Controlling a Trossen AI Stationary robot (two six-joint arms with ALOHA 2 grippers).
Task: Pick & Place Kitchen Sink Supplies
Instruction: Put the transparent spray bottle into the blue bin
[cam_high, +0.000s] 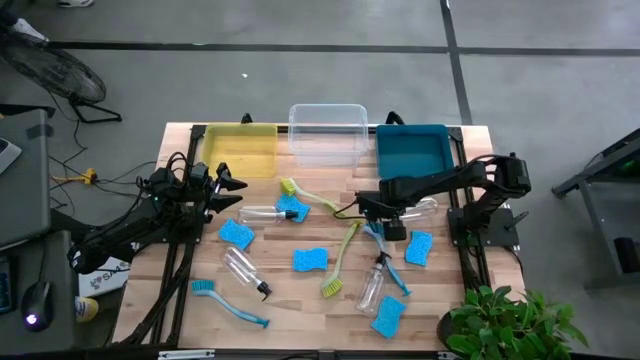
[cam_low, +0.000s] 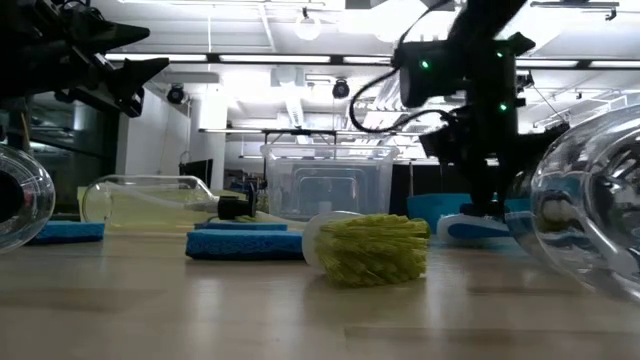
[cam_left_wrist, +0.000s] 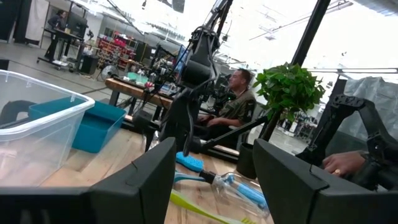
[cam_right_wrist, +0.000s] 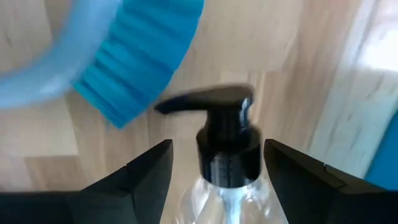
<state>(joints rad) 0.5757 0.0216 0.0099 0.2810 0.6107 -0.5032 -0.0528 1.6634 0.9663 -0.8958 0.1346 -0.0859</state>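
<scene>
My right gripper (cam_high: 386, 214) (cam_right_wrist: 216, 149) is open and low over the table in front of the teal bin. Its fingers stand on either side of the black nozzle (cam_right_wrist: 225, 140) of a clear spray bottle (cam_high: 421, 207) that lies on the table, with a gap on each side. A blue brush head (cam_right_wrist: 140, 59) lies just beyond the nozzle. My left gripper (cam_high: 226, 191) (cam_left_wrist: 214, 155) is open and raised near the yellow bin, with nothing between its fingers. Other bottles (cam_high: 262, 214), blue sponges (cam_high: 310, 260) and brushes (cam_high: 338, 264) lie scattered on the table.
Yellow bin (cam_high: 240, 130), clear bin (cam_high: 327, 108) and teal bin (cam_high: 411, 131) stand in a row along the far edge. A potted plant (cam_high: 510, 320) sits off the near right corner. A person sits beyond the table (cam_left_wrist: 236, 99), and a hand (cam_left_wrist: 341, 163) shows at the right.
</scene>
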